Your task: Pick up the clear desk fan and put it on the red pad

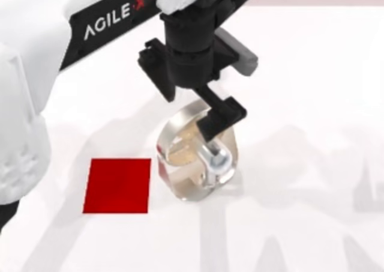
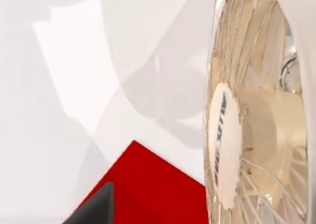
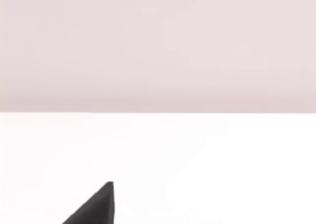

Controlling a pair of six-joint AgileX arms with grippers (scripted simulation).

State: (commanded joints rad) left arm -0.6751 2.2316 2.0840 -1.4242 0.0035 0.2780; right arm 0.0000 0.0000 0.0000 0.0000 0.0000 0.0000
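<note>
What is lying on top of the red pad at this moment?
Nothing lies on the red pad; its whole face shows. The clear desk fan stands beside it on the table, with the left gripper at its rim.

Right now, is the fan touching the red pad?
Apart. The top view shows a strip of white table between the fan and the red pad.

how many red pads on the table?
1. The red pad lies flat at the table's left side, just left of the clear desk fan, apart from it. Nothing suggests another, though the left arm covers some table.
</note>
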